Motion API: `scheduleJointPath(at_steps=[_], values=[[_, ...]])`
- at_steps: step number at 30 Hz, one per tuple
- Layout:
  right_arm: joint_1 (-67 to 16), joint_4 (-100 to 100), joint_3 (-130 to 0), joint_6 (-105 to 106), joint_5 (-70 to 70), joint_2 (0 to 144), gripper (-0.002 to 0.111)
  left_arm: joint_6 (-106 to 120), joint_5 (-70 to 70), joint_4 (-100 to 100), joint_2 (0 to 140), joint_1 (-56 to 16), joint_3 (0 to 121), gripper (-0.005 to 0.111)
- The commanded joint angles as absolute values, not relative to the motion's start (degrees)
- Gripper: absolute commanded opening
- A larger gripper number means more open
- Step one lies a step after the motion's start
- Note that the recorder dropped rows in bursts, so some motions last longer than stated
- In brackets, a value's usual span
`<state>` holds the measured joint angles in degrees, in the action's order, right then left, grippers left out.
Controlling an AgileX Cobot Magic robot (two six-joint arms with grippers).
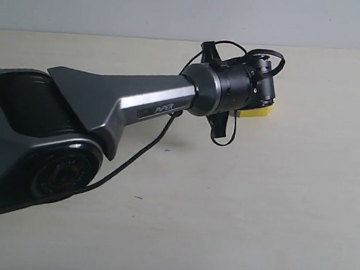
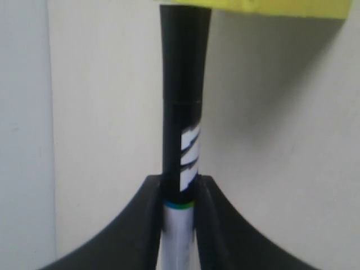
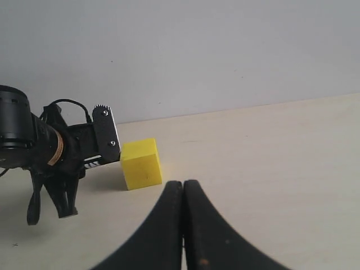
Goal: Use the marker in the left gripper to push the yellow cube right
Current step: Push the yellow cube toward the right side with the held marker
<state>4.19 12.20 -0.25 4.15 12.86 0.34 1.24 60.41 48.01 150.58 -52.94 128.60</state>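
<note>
My left gripper [image 2: 180,183] is shut on the marker [image 2: 183,112], whose white barrel sits between the jaws and whose black cap half sticks out forward. The cap's black end meets the side of the yellow cube [image 2: 270,7]. In the exterior view the left gripper [image 1: 264,86] covers most of the yellow cube [image 1: 258,112], and the marker is hidden there. From the right wrist view the yellow cube [image 3: 141,163] stands on the table just beside the left gripper [image 3: 98,147]. My right gripper [image 3: 183,184] is shut and holds nothing, high over the table and well away from the cube.
The pale table [image 1: 256,206] runs back to a grey wall [image 1: 179,7]. The left arm's grey body [image 1: 73,118] and its black cable [image 1: 139,156] fill the left of the exterior view. The right arm does not show in that view.
</note>
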Motion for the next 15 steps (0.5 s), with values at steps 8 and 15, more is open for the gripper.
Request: scheduleJointPath(at_steps=[8,15], values=[[4.35,12.01,0.00,4.38,12.77,0.00,0.000,1.36,66.59,47.74,153.93,-51.85,136.33,0.000],[4.35,12.01,0.00,4.38,12.77,0.00,0.000,1.36,64.32,45.98,153.98,-51.40,136.91,0.000]])
